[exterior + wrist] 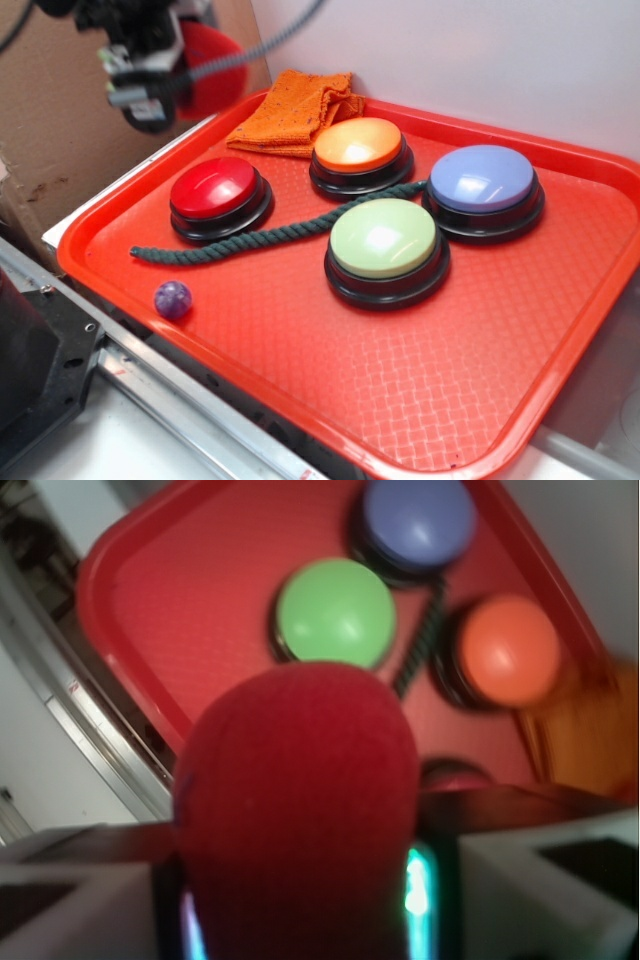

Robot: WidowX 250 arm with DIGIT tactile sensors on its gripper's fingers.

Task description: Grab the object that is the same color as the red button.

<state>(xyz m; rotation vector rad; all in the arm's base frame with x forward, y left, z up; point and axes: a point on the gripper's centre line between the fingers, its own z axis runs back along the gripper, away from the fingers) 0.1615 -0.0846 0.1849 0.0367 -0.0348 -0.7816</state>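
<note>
The fuzzy red ball (300, 810) was up in the air, held tight in the tool (165, 75). In the wrist view it filled the middle and bottom of the picture, squeezed between the two sides of the tool. In the exterior view the fuzzy red ball (212, 65) peeked out behind the tool at the top left, high above the tray's far left corner. Its green stem could not be seen.

Down below sat the red tray (470, 400). The red button (218, 190) stood on it at about ten o'clock from the tray's middle. It was shiny on top and had a black base. In the wrist view only a small bit of it showed, just past the ball.

The orange button (358, 147) stood at twelve o'clock. The purple-blue button (482, 182) stood at two o'clock. The green button (385, 243) sat near the middle.

A dark green rope (270, 238) lay across the tray, between the buttons. It ran past the front of the red button.

An orange cloth (295, 108) lay at the tray's far edge, just beside the orange button.

A small purple ball (172, 298) sat near the tray's left edge, at about eight o'clock, apart from the buttons.
</note>
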